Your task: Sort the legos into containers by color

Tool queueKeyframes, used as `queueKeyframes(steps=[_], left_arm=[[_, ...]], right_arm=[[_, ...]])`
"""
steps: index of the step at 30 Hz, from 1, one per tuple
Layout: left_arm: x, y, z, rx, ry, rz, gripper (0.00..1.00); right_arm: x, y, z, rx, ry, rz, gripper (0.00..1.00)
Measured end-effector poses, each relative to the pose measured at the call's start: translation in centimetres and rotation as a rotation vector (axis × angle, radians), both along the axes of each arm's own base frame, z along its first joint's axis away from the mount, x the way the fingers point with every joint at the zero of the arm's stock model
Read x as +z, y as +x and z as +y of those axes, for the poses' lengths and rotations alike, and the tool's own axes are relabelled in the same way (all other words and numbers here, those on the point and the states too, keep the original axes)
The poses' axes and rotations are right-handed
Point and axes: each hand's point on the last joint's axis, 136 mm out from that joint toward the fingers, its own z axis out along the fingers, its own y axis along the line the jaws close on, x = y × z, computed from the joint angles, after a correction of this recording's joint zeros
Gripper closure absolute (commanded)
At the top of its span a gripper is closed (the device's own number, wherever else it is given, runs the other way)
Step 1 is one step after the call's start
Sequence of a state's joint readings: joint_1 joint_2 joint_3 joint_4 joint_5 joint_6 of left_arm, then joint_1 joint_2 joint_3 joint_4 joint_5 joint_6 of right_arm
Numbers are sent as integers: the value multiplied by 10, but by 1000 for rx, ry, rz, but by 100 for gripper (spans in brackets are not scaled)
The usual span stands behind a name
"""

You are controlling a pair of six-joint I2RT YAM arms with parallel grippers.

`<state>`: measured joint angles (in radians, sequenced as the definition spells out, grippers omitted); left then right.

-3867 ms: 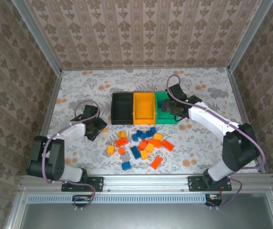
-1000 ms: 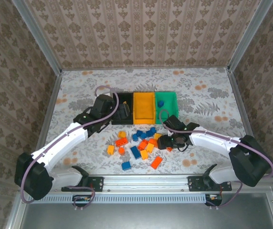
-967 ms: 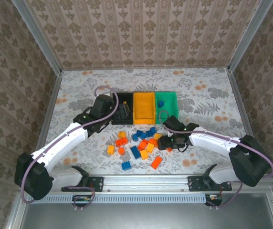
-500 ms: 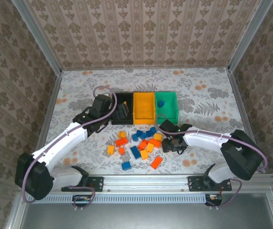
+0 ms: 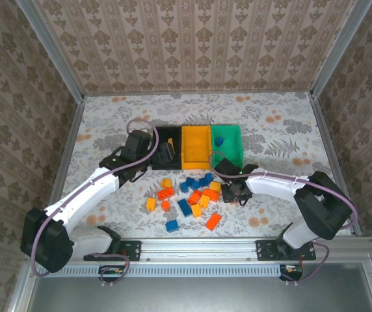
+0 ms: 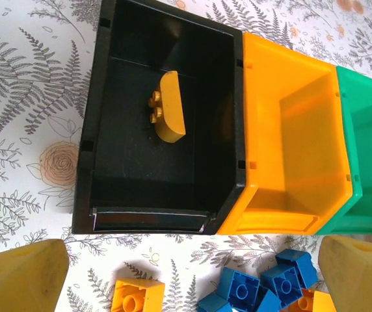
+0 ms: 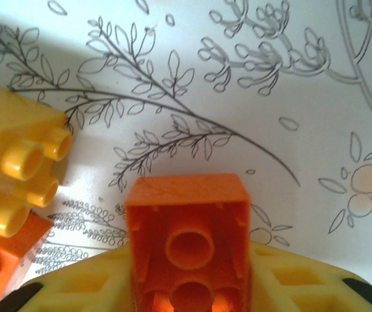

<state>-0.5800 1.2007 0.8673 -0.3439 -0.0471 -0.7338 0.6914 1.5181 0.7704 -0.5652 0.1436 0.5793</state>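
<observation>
R pincer [image 5: 237, 193] moved down (clamping lego [image 7: 187, 240]).

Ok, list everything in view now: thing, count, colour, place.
table: one, white with floral print, under everything
black bin: one, black, left end of the joined row
orange bin: one, orange, middle of the row
green bin: one, green, right end
curved brick: one, yellow-orange, inside the black bin
small brick: one, blue, inside the green bin
loose legos: roughly fifteen, yellow-orange, red-orange and blue, in front of the bins
held brick: one, red-orange, at the pile's right edge
left gripper: open, over the black bin
right gripper: shut on the held brick
</observation>
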Motion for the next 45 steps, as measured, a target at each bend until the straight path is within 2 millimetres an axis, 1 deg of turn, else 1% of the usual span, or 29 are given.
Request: queueKeyframes(steps=[2, 4, 7, 9, 11, 12, 14, 15, 17, 19, 21, 23, 27, 30, 33, 37, 40, 43, 45], left_arm=[[-3, 1, 4, 12, -2, 8, 0], [-4, 1, 7, 22, -8, 12, 0], [-5, 0, 15, 37, -20, 12, 0], [-1, -1, 20, 49, -30, 0, 0], [4, -3, 25, 60, -41, -17, 0], [6, -5, 28, 63, -47, -28, 0], [10, -9, 32, 69, -57, -45, 0], [11, -11, 35, 75, -62, -51, 0], [12, -15, 38, 78, -69, -62, 0], [13, -19, 41, 82, -72, -67, 0], [12, -23, 45, 85, -70, -69, 0], [10, -27, 47, 85, -68, -66, 0], [10, -33, 50, 89, -73, -69, 0], [11, -35, 53, 96, -75, -71, 0], [11, -36, 54, 99, -73, -67, 0], [9, -37, 55, 99, -70, -62, 0], [9, -37, 55, 99, -69, -60, 0], [9, -37, 55, 98, -70, -61, 0], [9, -37, 55, 98, -69, -61, 0]], right_arm=[[2, 4, -4, -16, -3, -14, 66], [10, 8, -8, -30, 5, -39, 68], [34, 13, -8, -33, 37, -101, 70], [61, 22, -2, -18, 73, -154, 71], [91, 38, 12, -7, 120, -218, 70], [109, 48, 22, 5, 149, -256, 70], [135, 65, 41, 28, 187, -306, 69], [144, 74, 53, 40, 203, -324, 69], [155, 92, 77, 60, 226, -348, 68], [154, 109, 97, 71, 228, -350, 68], [143, 127, 114, 75, 211, -339, 68], [129, 143, 126, 74, 186, -324, 68], [99, 166, 137, 61, 127, -297, 66], [85, 178, 138, 44, 98, -280, 60], [84, 185, 137, 32, 84, -275, 51], [94, 192, 136, 18, 83, -294, 34], [98, 193, 137, 14, 90, -301, 28], [102, 186, 131, 12, 95, -304, 23], [108, 172, 123, 13, 100, -300, 22]])
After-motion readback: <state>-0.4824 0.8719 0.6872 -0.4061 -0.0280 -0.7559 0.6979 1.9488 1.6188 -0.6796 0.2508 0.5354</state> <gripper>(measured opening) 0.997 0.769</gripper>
